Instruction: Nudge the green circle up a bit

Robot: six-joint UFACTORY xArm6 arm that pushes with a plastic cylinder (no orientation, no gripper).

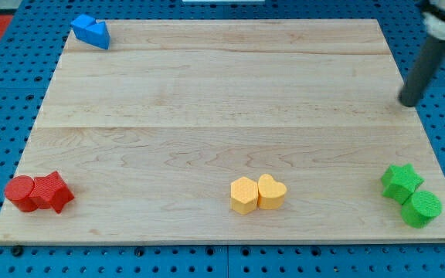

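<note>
The green circle (421, 208) sits at the board's bottom right corner, touching a green star (401, 182) just up and to its left. My tip (408, 103) is at the board's right edge, well above both green blocks, with the rod rising toward the view's top right corner.
The wooden board (207, 116) fills the view on a blue pegboard. A yellow hexagon (244, 195) and yellow heart (272, 191) touch at bottom centre. A red circle (21, 192) and red star (52, 191) sit at bottom left. A blue block (91, 31) lies at top left.
</note>
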